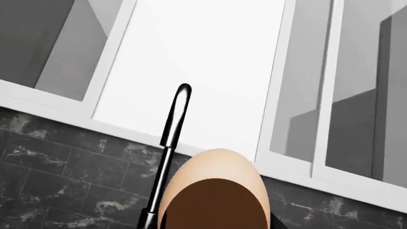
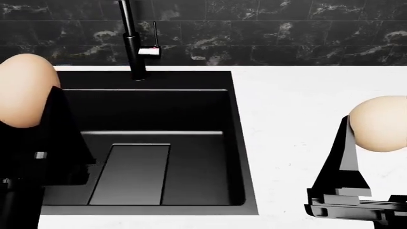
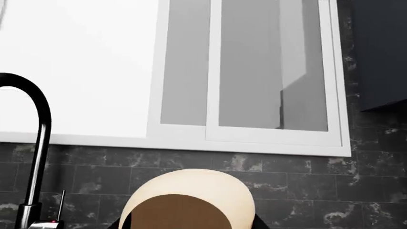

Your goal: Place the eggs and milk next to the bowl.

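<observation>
Head view shows each arm raised with an egg at its tip. The left gripper (image 2: 25,112) is clamped on one egg (image 2: 24,90), which stands out above the dark fingers at the view's left edge, over the left rim of the black sink (image 2: 190,143). The right gripper (image 2: 356,143) is clamped on the other egg (image 2: 380,123), which sits at the top of its black finger (image 2: 346,157), above the white counter (image 2: 286,105) on the far side of the sink from the left gripper. Between the two grippers and farther from the robot stands the black faucet (image 2: 130,43), mounted on the counter at the sink's back rim, with a dark marbled tile wall (image 2: 286,33) behind it.

In the left wrist view the egg (image 1: 216,176) fills the space right in front of the camera, its near part in brown shadow. Beyond it rises the faucet (image 1: 171,133), and past that a white-framed window (image 1: 197,67) above the tiles (image 1: 57,162).

In the right wrist view the other egg (image 3: 188,195) again sits close before the lens, with the faucet's curved neck (image 3: 39,124) off to one side and the window (image 3: 254,71) and tiles (image 3: 305,186) beyond.

Neither the bowl nor the milk carton appears in any view.
</observation>
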Tool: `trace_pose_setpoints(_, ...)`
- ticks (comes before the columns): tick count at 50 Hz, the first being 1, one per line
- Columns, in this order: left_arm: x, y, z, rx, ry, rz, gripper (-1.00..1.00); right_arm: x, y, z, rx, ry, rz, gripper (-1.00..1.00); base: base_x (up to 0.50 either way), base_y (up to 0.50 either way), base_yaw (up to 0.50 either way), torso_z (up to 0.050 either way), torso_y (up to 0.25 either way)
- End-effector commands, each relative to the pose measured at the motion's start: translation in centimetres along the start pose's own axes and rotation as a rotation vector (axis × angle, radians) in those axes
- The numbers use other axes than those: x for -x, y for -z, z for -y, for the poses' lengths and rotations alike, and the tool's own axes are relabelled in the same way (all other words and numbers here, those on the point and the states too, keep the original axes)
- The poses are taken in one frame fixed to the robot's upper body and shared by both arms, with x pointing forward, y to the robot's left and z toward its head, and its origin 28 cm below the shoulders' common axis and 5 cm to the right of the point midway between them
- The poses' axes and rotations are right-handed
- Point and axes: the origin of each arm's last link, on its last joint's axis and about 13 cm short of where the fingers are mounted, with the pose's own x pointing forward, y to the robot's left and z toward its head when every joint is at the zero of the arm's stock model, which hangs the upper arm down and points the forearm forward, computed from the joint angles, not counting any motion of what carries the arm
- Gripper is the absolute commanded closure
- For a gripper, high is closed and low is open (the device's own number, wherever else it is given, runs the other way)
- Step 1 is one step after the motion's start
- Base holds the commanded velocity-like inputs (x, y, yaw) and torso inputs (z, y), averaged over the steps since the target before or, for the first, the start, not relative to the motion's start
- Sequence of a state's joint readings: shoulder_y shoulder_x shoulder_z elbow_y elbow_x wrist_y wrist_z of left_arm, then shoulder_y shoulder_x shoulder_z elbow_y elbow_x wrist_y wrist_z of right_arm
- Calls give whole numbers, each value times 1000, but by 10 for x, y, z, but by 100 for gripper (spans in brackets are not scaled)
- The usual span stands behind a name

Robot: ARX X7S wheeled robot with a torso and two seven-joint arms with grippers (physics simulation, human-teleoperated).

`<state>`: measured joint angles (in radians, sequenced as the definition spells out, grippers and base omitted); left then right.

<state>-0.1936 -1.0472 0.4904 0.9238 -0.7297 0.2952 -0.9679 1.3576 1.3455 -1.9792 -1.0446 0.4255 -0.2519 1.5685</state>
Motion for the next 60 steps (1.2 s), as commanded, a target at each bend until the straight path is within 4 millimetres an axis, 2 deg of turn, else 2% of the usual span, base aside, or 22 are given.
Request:
trace_pose_setpoints(1, -1, 3, -1, 12, -2, -3, 100, -1, 1, 0, 15, 1, 10, 100, 0, 328, 0, 0, 0)
trace_pose_setpoints(60, 1, 1, 0, 22, 4, 9, 100, 1, 3, -2, 7, -3, 9, 100, 0, 337, 0, 0, 0)
